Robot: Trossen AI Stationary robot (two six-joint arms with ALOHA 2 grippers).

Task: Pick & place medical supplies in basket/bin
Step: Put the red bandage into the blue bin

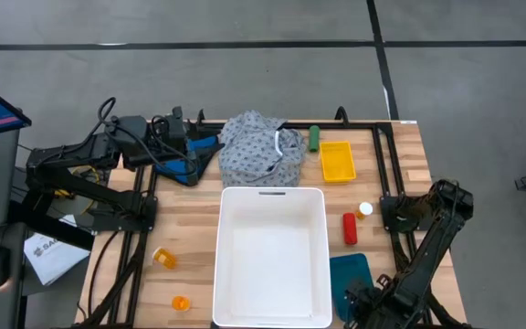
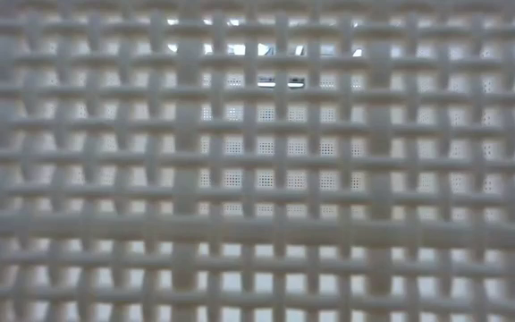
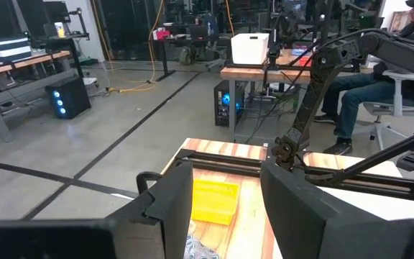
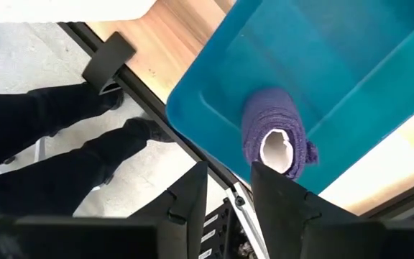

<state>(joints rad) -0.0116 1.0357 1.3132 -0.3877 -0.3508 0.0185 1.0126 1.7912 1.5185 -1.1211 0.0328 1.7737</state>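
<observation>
White plastic fills the middle of the high view: the bin (image 1: pixel 270 256) sits on the wooden table (image 1: pixel 194 219), its inside bare. Just behind it lies the dotted garment (image 1: pixel 261 151), bunched up, with the left gripper (image 1: pixel 199 151) at its left edge. A green cylinder (image 1: pixel 314 138) stands beside the garment, next to a yellow tray (image 1: pixel 336 161). A red cylinder (image 1: pixel 350 228) and a white-capped bottle (image 1: pixel 364 209) lie right of the bin. Two orange pill bottles (image 1: pixel 164 259) lie left of the bin near the front edge. A teal tray (image 1: pixel 350 279) sits at the bin's front right corner, with the right gripper (image 1: pixel 359 302) over its near end.

From table height, only the woven lattice of the bin's wall (image 2: pixel 257 179) shows, close against the lens.

Past the left wrist, the left gripper (image 3: pixel 225 208) has its fingers set moderately apart with nothing between them; a scrap of the garment (image 3: pixel 201 248) lies below and the yellow tray (image 3: pixel 213 201) beyond. A seated person (image 3: pixel 369 93) shows in the room.

Past the right wrist, the right gripper (image 4: pixel 228 191) is parted narrowly and empty, hanging above the teal tray (image 4: pixel 322 57), where a purple cylinder (image 4: pixel 273 133) rests.
</observation>
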